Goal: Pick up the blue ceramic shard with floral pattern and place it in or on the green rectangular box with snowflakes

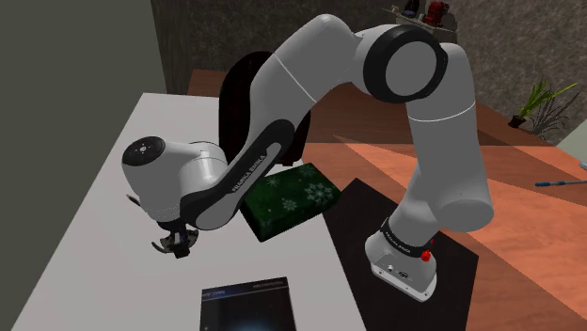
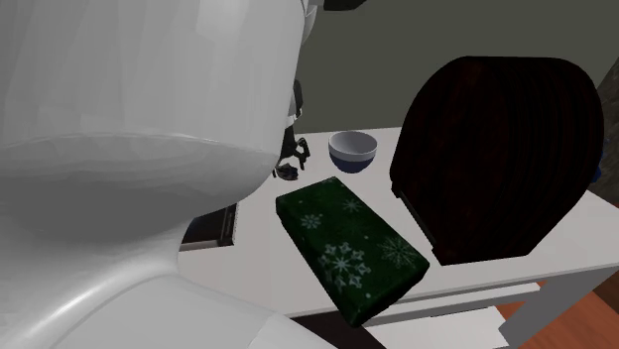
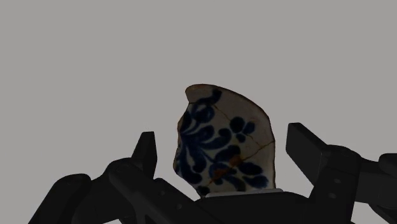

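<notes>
My gripper (image 3: pixel 217 143) is open. Its 2 black fingers (image 3: pixel 147 151) stand apart with the shard (image 3: pixel 222 149) between them, and a strip of grey table (image 3: pixel 89 63) shows on each side, so neither pad touches it. I hold nothing yet. The shard is a cream piece with dark blue flowers and a few brownish crack lines, lying on the table directly under my hand.

In the shoulder view my gripper (image 1: pixel 176 244) hangs low over the white table (image 1: pixel 94 197). The green box (image 1: pixel 287 197) with pale snowflakes lies flat at about 2 o'clock from it, near but apart, and a dark flat slab (image 1: pixel 246 306) lies at 4 o'clock. In the second exterior view the green box (image 2: pixel 349 248) sits at 5 o'clock from my gripper (image 2: pixel 290 167), with a blue bowl (image 2: pixel 353 151) at 3 o'clock.

I judge this to be the grasp step: I am placed around the shard but not closed on it. The next move calls for closing squarely on its 2 edges. The piece looks thin and uneven, so an off-centre squeeze could twist it or flick it out. After that I need a straight lift high enough to pass the box's top, a short carry toward 2 o'clock in the shoulder view, and a gentle release on the lid.
</notes>
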`<action>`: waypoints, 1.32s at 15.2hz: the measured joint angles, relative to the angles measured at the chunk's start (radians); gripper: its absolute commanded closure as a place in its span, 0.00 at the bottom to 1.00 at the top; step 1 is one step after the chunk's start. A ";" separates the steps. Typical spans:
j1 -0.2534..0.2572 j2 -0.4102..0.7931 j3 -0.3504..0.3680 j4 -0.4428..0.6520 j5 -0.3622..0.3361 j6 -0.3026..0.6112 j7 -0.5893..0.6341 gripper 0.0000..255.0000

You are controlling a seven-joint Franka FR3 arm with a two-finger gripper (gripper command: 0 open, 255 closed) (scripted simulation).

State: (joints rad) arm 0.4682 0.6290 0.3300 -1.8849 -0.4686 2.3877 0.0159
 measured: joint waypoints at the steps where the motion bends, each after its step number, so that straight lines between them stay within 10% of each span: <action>1: 0.000 0.000 0.000 0.000 0.000 0.000 0.000 0.00; 2: 0.000 0.000 0.000 0.000 0.000 0.000 0.000 1.00; 20: -0.021 -0.071 0.027 -0.013 0.036 -0.054 -0.030 1.00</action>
State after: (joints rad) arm 0.4469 0.5576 0.3568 -1.8982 -0.4323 2.3339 -0.0139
